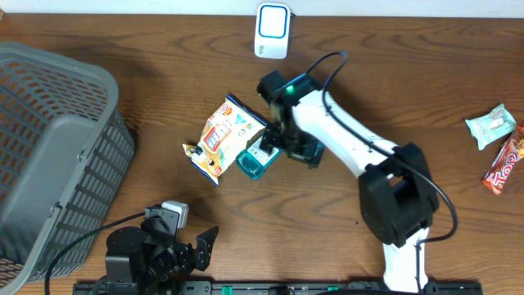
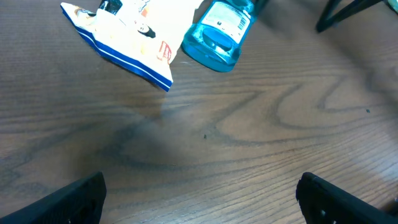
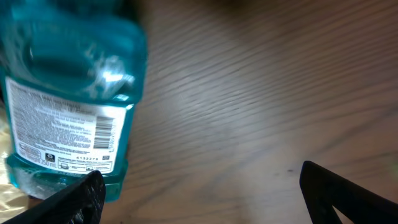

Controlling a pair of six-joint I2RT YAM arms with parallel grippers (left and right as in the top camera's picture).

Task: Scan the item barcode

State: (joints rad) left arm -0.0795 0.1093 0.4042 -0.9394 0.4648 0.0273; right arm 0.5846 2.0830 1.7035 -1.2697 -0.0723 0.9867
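Two fingers of the right gripper (image 3: pixel 200 177) stand wide apart with nothing clamped between them; mostly bare wood of the table (image 3: pixel 267 93) shows in the gap. In the right wrist view, a teal bottle (image 3: pixel 68 74) lies on its side at the left edge of that gap, its end close to one finger. Whether they touch cannot be told. The bottle's white label faces the camera, and a barcode (image 3: pixel 106 134) is printed at its right edge.

From overhead, the bottle lies near the middle of the table under the tip of the right arm, and against the edge of a yellow-and-white snack bag (image 1: pixel 221 138) on its left. A white scanner (image 1: pixel 272 30) sits at the far edge of the table, well apart from the bottle.

The left gripper (image 1: pixel 202 246) hangs near the front edge, its jaws also spread wide and empty, above bare wood. Its wrist view takes in the bag and the bottle further off. A grey plastic basket (image 1: pixel 49 156) fills the left side. At the far right lie a pale green wrapper (image 1: pixel 491 124) and a red bar (image 1: pixel 501 164), close together.
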